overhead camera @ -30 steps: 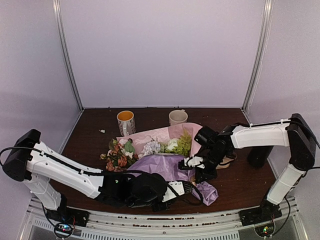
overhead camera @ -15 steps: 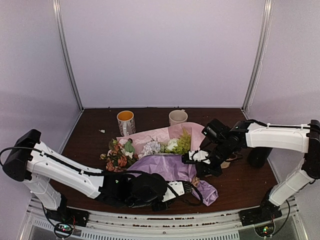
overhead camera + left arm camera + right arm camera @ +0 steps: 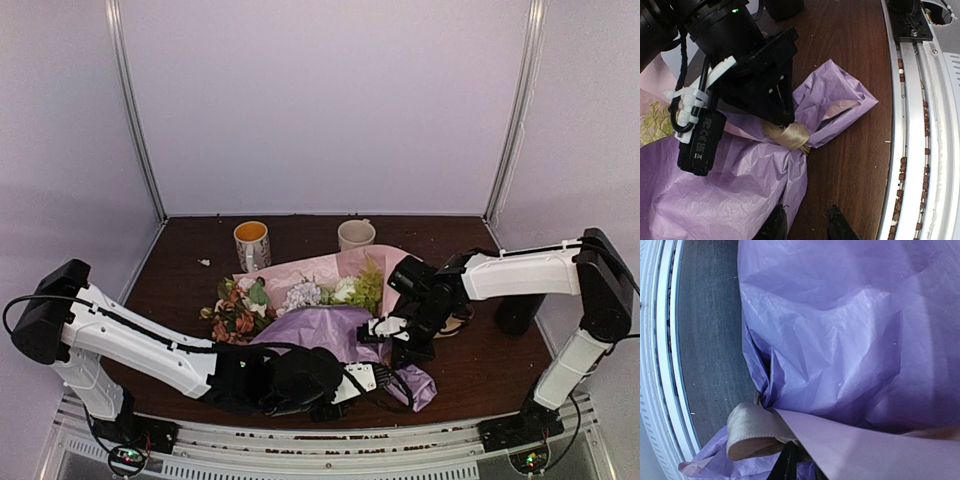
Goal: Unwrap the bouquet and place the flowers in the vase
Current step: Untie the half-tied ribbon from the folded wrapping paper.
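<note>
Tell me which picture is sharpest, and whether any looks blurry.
Left wrist: sharpest, ribbon and paper creases crisp. Right wrist: very close, paper fills it, slightly soft. Top: even light, no glare, bouquet small and grainy.

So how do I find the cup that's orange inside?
Look at the dark brown table, along its far edge. Two mugs stand there behind the bouquet; pick the left one, the orange mug. Its inside is bright orange, while the cream mug to its right is pale inside.
</note>
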Robot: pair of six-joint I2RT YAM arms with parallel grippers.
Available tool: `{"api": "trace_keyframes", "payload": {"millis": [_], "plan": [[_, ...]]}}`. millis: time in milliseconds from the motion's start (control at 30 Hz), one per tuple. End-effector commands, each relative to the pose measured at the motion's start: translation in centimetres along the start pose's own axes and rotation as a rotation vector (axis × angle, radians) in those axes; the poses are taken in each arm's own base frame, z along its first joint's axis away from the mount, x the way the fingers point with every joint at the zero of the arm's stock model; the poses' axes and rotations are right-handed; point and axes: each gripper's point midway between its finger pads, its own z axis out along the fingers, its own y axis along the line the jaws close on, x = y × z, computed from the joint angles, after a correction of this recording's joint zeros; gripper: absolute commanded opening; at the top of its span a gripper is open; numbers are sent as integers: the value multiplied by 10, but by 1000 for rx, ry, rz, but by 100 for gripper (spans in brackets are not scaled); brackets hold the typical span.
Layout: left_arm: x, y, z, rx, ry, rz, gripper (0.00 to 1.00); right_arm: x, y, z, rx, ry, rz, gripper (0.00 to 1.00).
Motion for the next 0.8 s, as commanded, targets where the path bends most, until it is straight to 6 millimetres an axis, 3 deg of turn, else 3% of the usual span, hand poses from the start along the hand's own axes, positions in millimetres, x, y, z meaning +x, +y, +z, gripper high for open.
{"api": "trace_keyframes", "payload": {"millis": [0, 133, 400, 500, 600, 700, 767], "plan": [[-12, 8, -8, -25, -48, -39, 30, -7, -4, -1, 31, -7, -10, 7], [-12, 8, -7, -27, -47, -39, 30, -15, -2, -17, 61, -51, -15, 0], [-15, 5, 1, -29, -52, -10, 30, -37, 12, -62, 108, -222, -23, 0], [-19, 8, 4, -48, -68, -14, 30, -40, 18, -62, 81, -252, -25, 0], [-23, 23, 10, -131, -69, -43, 31, -38, 23, -53, 29, -233, -18, 0], [-31, 35, 16, -177, -98, -101, 32, -46, 41, -57, -95, -280, -11, 0], [-36, 42, 21, -186, -113, -148, 32, -51, 41, -60, -100, -303, -6, 0]]}}
